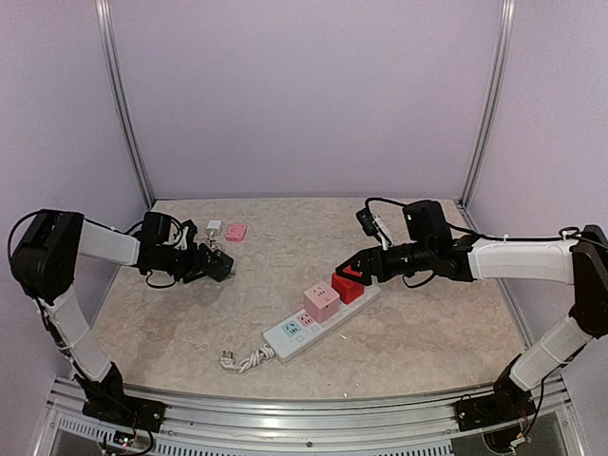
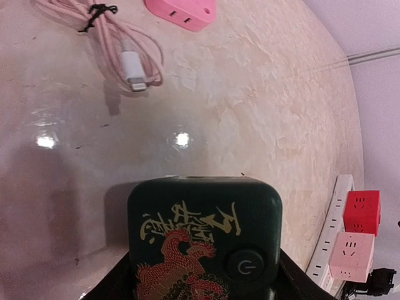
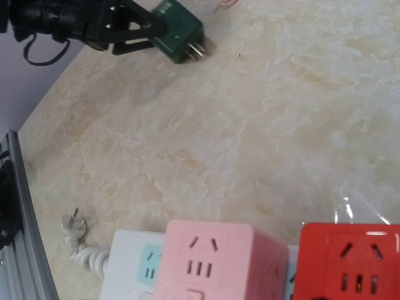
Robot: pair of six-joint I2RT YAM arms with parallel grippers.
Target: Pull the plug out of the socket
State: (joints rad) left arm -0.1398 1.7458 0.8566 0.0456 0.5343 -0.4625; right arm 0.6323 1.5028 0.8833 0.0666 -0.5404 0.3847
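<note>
**Green plug free of the strip, two cubes seated**

Nearest, at the lower middle of the top view, the coiled white cord (image 1: 249,357) ends in its own loose prongs on the table (image 1: 427,323). From there the socket (image 1: 291,334) runs up and to the right across the middle of the frame. A pink cube (image 1: 321,302) and a red cube (image 1: 348,288) sit side by side on its far end.

The right hand (image 1: 353,274) is at the red cube, with a dark finger over its top. Its wrist camera shows no fingers, so I cannot tell how far it is open, but it does not grip the cube.

Further left, well apart from the strip, the left hand (image 1: 207,263) is closed on the green plug (image 3: 181,28). The plug's bare prongs point toward the middle of the table, so it looks already pulled out.

Farthest, at upper left, lie a bundled pink cable (image 2: 122,47) and a pink adapter (image 2: 182,11).

The main risk, as I judge it, is the strip itself, which lies unfixed on the table. If the right hand pulls a tight cube, the strip could lift or slide with it, and the busy left hand cannot hold it down. A skewed pull could also tip the pink cube beside it. If the green plug is let go from above the table, it may tumble onto its prongs.
</note>
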